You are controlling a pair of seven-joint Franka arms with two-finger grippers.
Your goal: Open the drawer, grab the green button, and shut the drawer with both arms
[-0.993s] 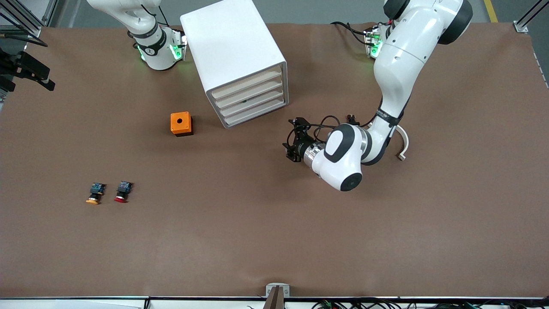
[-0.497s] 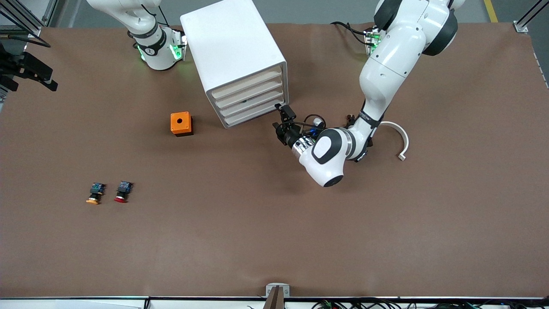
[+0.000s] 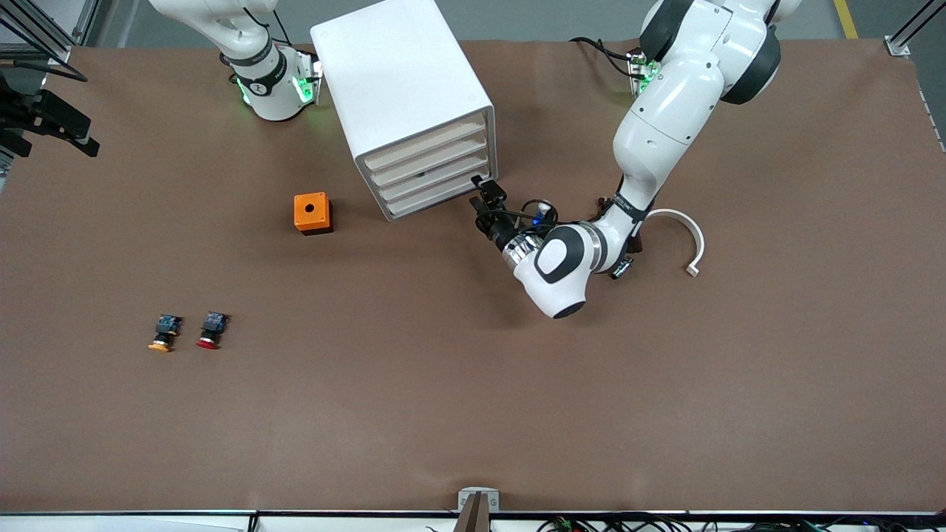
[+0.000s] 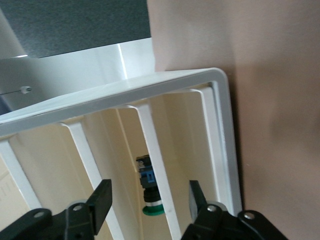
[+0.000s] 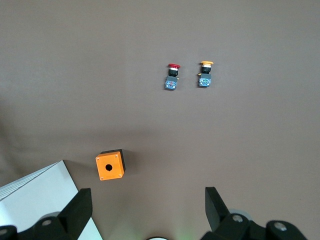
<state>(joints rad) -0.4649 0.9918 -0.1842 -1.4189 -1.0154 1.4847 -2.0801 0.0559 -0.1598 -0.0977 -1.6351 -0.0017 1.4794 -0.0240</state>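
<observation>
I see the green-capped button (image 4: 148, 186) inside a cream drawer (image 4: 186, 150); my left claw (image 4: 150, 200) faces it, jaws apart.

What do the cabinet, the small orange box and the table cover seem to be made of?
The cabinet looks like moulded plastic: smooth white shell, rounded corners, soft sheen. The orange box seems to be plastic too, evenly coloured, with a round hole on top. The table cover looks like matte brown paper or felt; it shows no shine.

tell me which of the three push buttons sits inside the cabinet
The green-capped button, lying in a drawer of the white cabinet. The red-capped button and orange-capped button lie out on the table.
</observation>
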